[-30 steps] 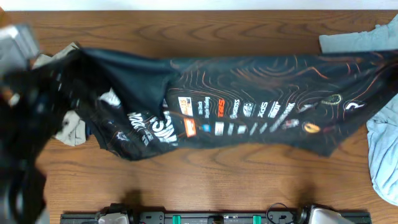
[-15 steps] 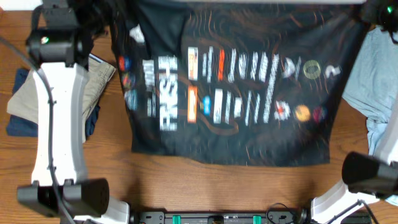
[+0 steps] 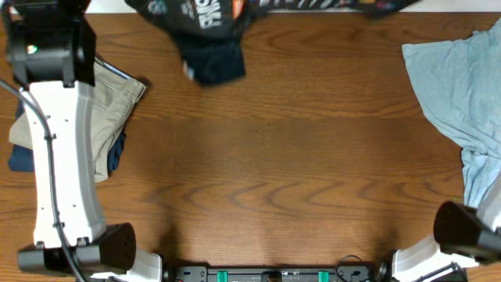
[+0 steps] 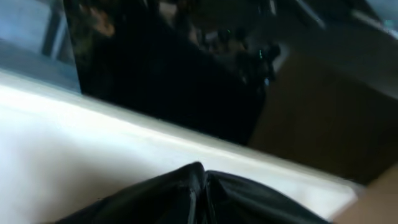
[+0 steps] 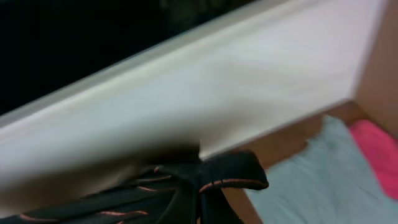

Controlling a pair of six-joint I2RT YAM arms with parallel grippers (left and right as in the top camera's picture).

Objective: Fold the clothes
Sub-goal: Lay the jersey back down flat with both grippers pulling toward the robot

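The black jersey [image 3: 211,59] with orange contour lines is stretched along the far edge of the table. Most of it is cut off by the top of the overhead view, and one dark flap hangs onto the wood. In the left wrist view a peak of black cloth [image 4: 199,196] is pinched at the bottom centre, hiding the fingers. In the right wrist view a bunched black edge with orange piping [image 5: 214,183] is pinched the same way. Both grippers lie beyond the top of the overhead view. The left arm [image 3: 55,157] and the right arm's base show there.
Folded khaki trousers [image 3: 106,110] lie at the left under the left arm. A light-blue shirt [image 3: 462,86] lies crumpled at the right, also in the right wrist view [image 5: 311,174]. A pale wall [image 5: 186,93] runs behind the table. The right arm's base [image 3: 466,231] is at bottom right.
The jersey, spread across the table's middle a second ago, has been carried to the far edge and mostly out of the overhead view. Both arms have reached back with it.
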